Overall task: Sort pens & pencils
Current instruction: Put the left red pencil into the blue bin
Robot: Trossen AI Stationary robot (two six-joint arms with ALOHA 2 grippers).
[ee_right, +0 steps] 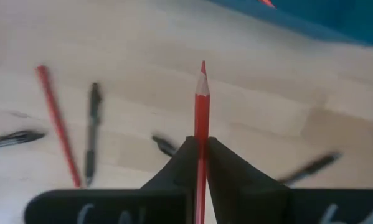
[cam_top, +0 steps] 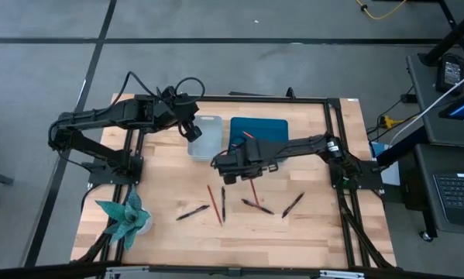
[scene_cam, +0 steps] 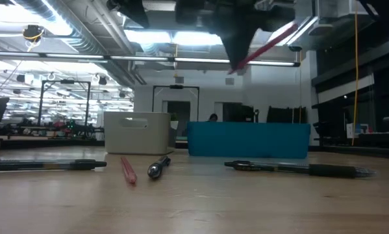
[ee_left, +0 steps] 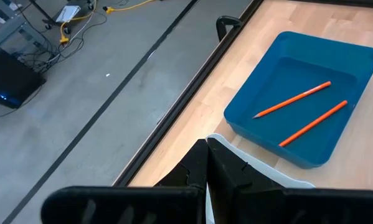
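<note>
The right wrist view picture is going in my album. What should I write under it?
The right claw pinches a red pencil above the wooden table, where pens and another red pencil lie.

In the right wrist view, the red pencil [ee_right: 202,124] runs off the picture's edge behind the right gripper [ee_right: 202,155], so its rear end is cut off. A pen [ee_right: 163,145] at nine o'clock of the fingers and another pen [ee_right: 311,167] at three o'clock are blurred and partly hidden. In the low view, both arms are cut off above, and the white bin [scene_cam: 136,133] and blue tray [scene_cam: 248,139] hide their contents.
</note>
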